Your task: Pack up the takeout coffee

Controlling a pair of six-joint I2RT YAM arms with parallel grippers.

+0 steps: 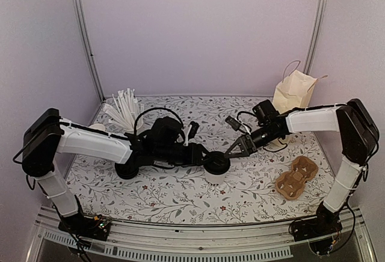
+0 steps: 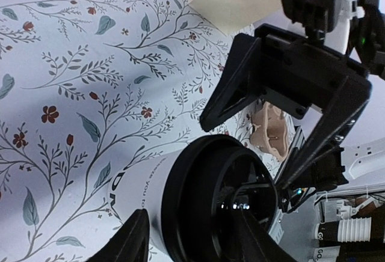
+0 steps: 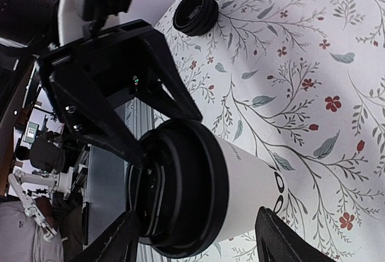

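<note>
Takeout coffee is standing up in the middle of the flowery table. The left gripper is reaching in with a finger on each side of it, and I cannot tell if they are squeezing. The right gripper is holding its fingers spread wide around the black lid.
</note>
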